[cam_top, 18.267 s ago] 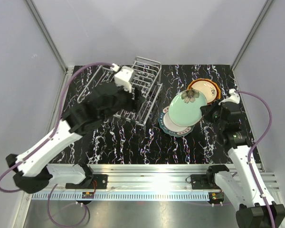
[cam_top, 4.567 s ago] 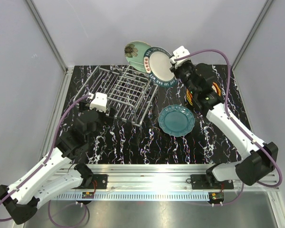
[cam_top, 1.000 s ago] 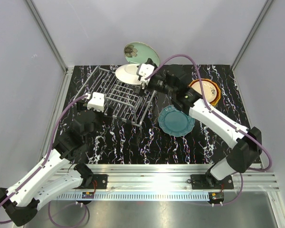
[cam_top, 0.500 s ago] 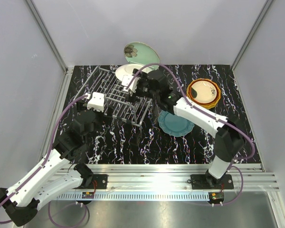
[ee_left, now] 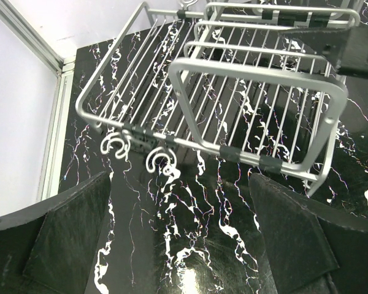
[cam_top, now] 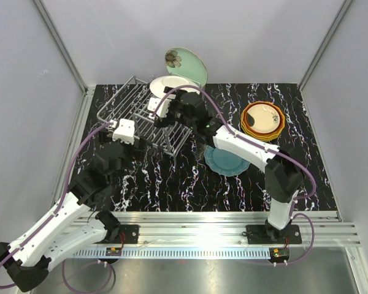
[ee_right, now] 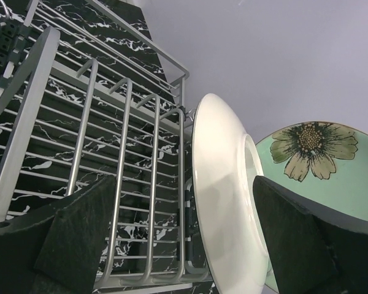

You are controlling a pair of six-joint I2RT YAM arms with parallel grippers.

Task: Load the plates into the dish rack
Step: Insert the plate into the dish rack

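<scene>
Cream-white plate (ee_right: 224, 202) stands upright in the dish rack (ee_left: 257, 76), just ahead of the wide-open right pincer (ee_right: 183, 190); mint flowered plate (ee_right: 319, 159) beyond it. Left pincer (ee_left: 179, 180) gapes, rack ahead.

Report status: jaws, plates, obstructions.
Both jaws open. Cream plate standing in dish rack, mint flower plate behind it. Teal plate, orange stack on table. Right arm crosses above teal plate.

Bright, even light; sharp focus
</scene>
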